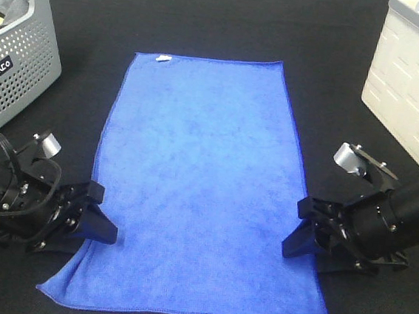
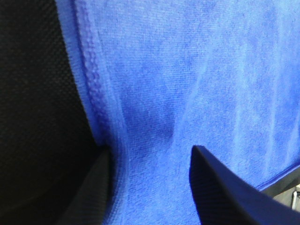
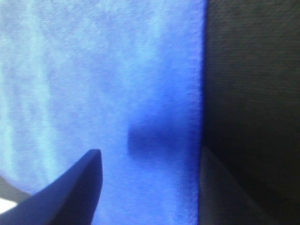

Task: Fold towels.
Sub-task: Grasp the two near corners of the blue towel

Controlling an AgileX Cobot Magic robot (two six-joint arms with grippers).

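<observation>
The royal-blue towel (image 1: pixel 201 171) lies flat and spread out on the black table, long side running away from me, with its white tag (image 1: pixel 162 57) at the far left corner. My left gripper (image 1: pixel 104 228) is open at the towel's left hem near the front. In the left wrist view (image 2: pixel 147 183) one finger rests on the black surface and the other over the towel (image 2: pixel 187 84). My right gripper (image 1: pixel 295 243) is open at the right hem near the front. In the right wrist view (image 3: pixel 150 183) its jaws straddle the towel's edge (image 3: pixel 117 84).
A perforated grey basket (image 1: pixel 22 57) with a grey cloth (image 1: pixel 13 1) inside stands at the back left. A white quilted box (image 1: pixel 417 80) stands at the back right. The black table surface (image 1: pixel 230 18) surrounds the towel.
</observation>
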